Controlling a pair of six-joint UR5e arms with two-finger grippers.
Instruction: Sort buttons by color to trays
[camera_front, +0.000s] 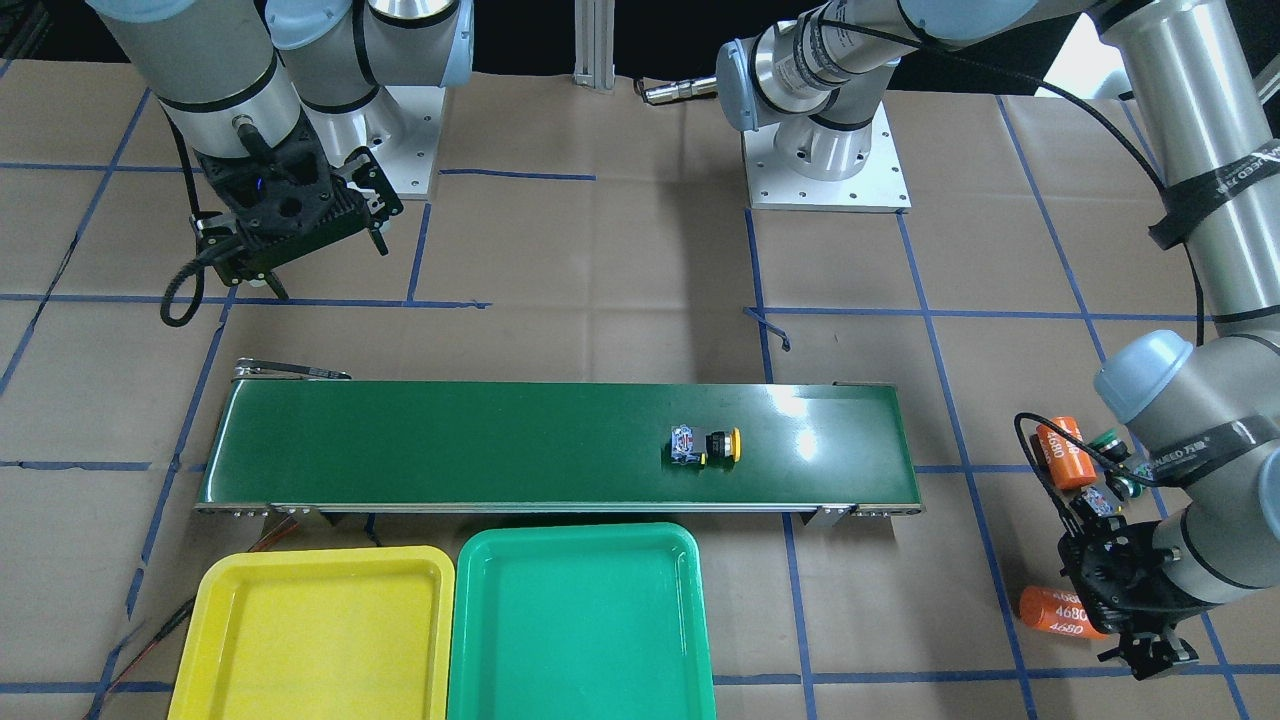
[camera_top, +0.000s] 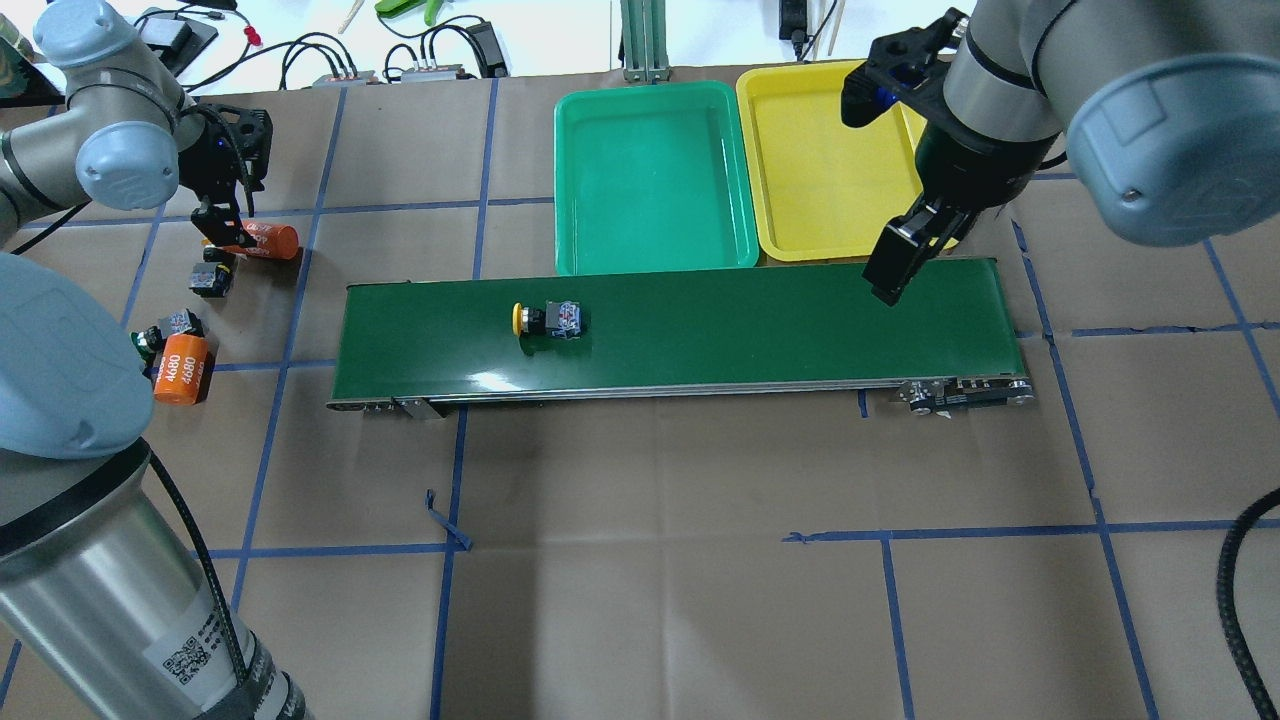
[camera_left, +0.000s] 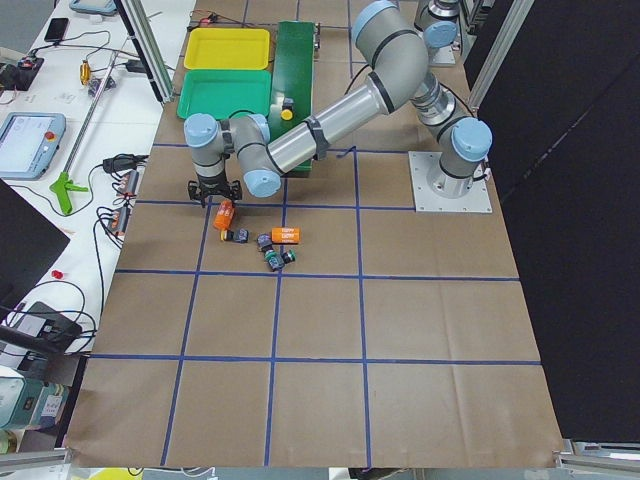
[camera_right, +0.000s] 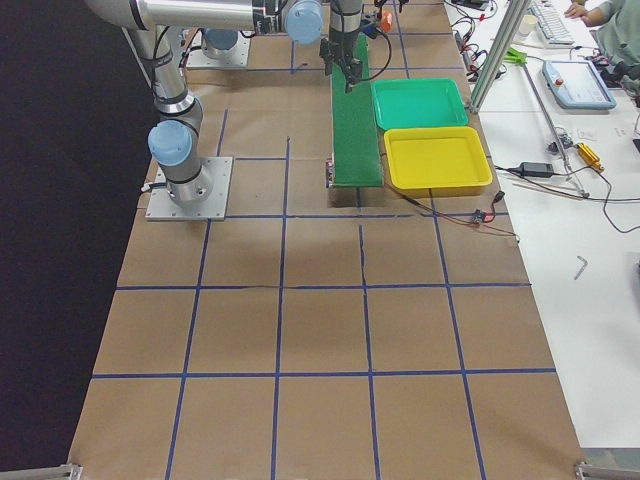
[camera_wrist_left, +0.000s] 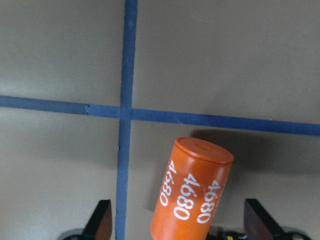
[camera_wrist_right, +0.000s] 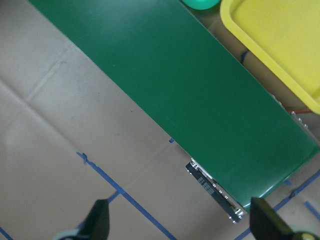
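Note:
A yellow-capped button (camera_front: 712, 444) lies on its side on the dark-green conveyor belt (camera_front: 480, 440); it also shows in the overhead view (camera_top: 545, 320). Other buttons lie on the paper by my left arm, one green-capped (camera_top: 160, 332) and one dark (camera_top: 212, 279). The yellow tray (camera_front: 320, 552) and the green tray (camera_front: 580, 530) hold nothing. My left gripper (camera_wrist_left: 180, 222) is open, with an orange "4680" cylinder (camera_wrist_left: 197, 190) lying on the paper below its fingers. My right gripper (camera_top: 890, 275) is open and empty above the belt's end by the yellow tray.
A second orange cylinder (camera_top: 183, 368) lies beside the green-capped button. The arm bases (camera_front: 825, 160) stand behind the belt. Blue tape lines cross the brown paper. Cables and tools lie on the white bench beyond the trays.

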